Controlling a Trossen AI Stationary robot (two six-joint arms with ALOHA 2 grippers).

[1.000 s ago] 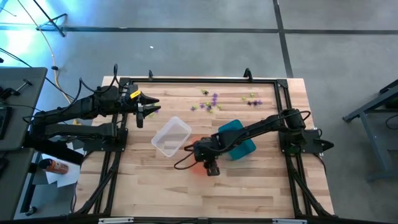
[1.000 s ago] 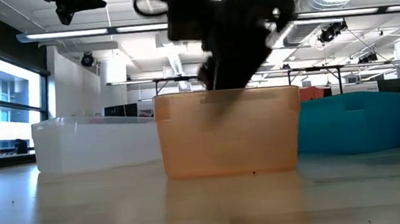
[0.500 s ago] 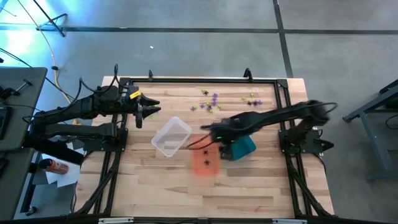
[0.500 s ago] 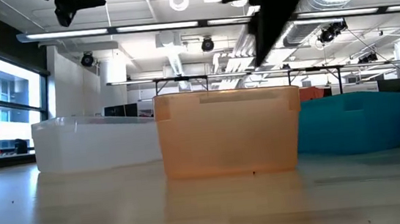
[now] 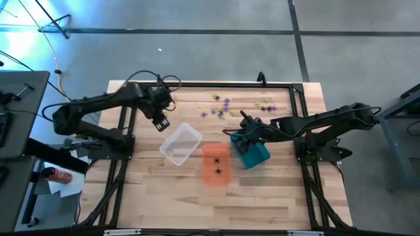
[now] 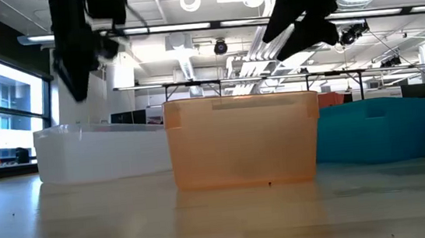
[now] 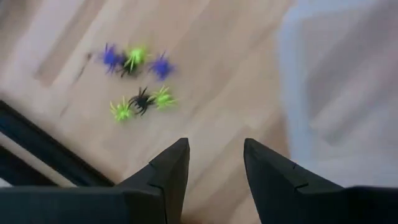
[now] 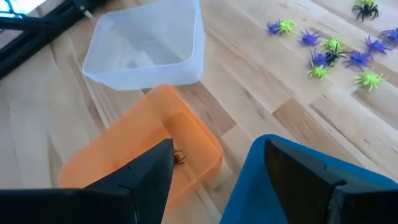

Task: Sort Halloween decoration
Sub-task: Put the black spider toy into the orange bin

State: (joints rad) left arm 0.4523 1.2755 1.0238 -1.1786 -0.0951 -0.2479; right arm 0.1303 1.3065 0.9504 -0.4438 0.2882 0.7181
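Right hand (image 5: 243,120) spread and empty above the teal rectangular plastic bin (image 5: 251,150), plausibly bound for tiny purple, black and green plastic spiders (image 5: 222,108) scattered on the wooden table (image 5: 262,196). Left hand (image 5: 160,122) part-open, pinching nothing, beside the clear plastic bin (image 5: 180,144). 2 black spiders (image 5: 218,166) lying in the orange plastic bin (image 5: 215,164), apparently sorted by colour.

right pincer (image 5: 244,122) withdrawn from orange bin (image 5: 215,164), left pincer (image 5: 159,123) swung tableward

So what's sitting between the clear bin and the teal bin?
The orange bin, with black spider trinkets inside it. The high view shows it lying between the clear bin and the teal bin; the low view agrees.
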